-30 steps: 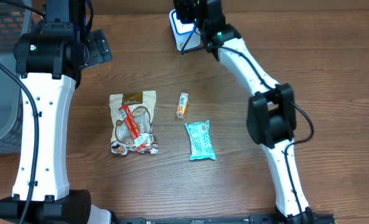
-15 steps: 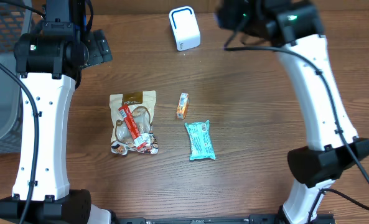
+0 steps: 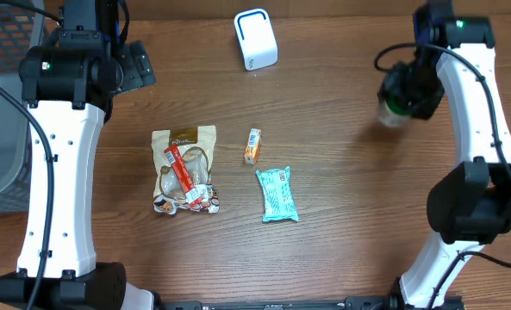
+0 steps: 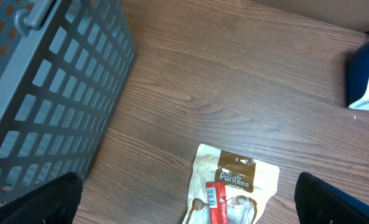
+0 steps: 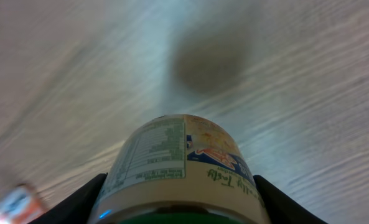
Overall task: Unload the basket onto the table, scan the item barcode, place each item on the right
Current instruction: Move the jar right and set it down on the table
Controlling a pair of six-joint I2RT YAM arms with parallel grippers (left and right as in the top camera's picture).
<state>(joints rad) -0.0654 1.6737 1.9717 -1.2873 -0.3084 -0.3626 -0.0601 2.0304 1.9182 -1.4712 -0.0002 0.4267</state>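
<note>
Overhead view: a white barcode scanner (image 3: 255,39) stands at the far edge of a wooden table (image 3: 324,146). Well to the right of the scanner and a little nearer the robot, the right gripper (image 3: 403,89) is clamped around a jar (image 3: 392,114), which hangs above the wood, apart from it. The jar appears to be carried in the air away from the scanner. Well to the left of the scanner, the left gripper (image 3: 137,67) is spread wide and holds nothing, probably parked out of the way. Nearer the robot than the scanner lie a snack pouch (image 3: 183,168), a small orange box (image 3: 252,145) and a teal wrapper (image 3: 277,194), likely awaiting their turn. A grey basket (image 3: 1,103) sits far left of the scanner.

Left wrist view: the basket fills the left, the pouch lies low in the middle, and the scanner's dark side shows at the right edge. Both fingers (image 4: 38,202) sit far apart in the bottom corners.

Right wrist view: the jar fills the lower frame between two dark fingers (image 5: 78,199). It is round, with a pale label showing a nutrition table and an orange picture, and a green rim nearest the camera. No barcode is visible here. The table behind is blurred.
</note>
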